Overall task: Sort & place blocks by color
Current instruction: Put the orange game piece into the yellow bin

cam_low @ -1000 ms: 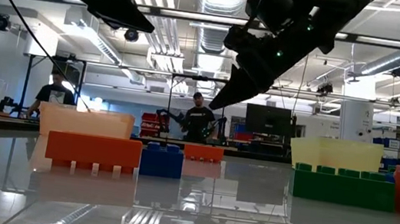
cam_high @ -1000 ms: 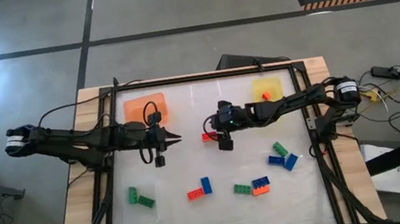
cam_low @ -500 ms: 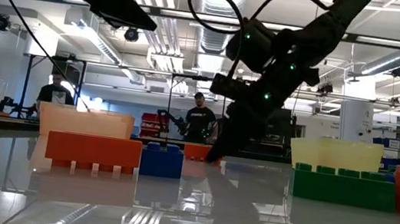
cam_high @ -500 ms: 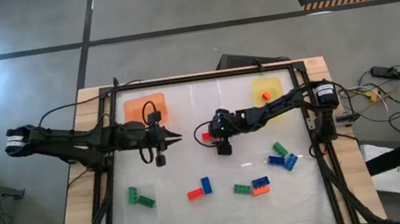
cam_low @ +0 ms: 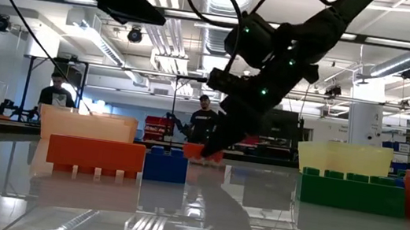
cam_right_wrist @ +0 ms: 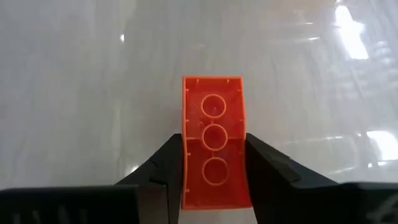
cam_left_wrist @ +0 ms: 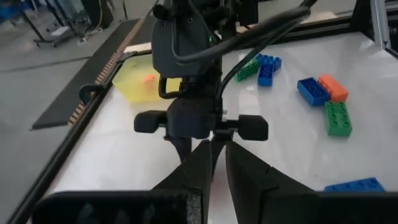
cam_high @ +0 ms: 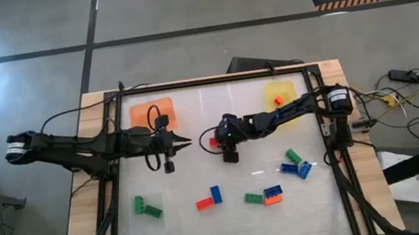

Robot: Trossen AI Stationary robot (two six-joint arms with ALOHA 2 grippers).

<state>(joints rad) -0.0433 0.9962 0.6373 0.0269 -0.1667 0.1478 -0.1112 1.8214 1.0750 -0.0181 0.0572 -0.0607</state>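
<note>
Loose blocks (cam_high: 266,197) lie scattered along the table's near half, with an orange tray (cam_high: 151,113) and yellow tray (cam_high: 280,93) at the far edge. Mid-table, the right gripper (cam_high: 214,141) reaches low, pinching a red-orange block (cam_right_wrist: 214,142) (underside showing). The left gripper (cam_high: 187,141) hovers opposite, fingers nearly closed.
</note>
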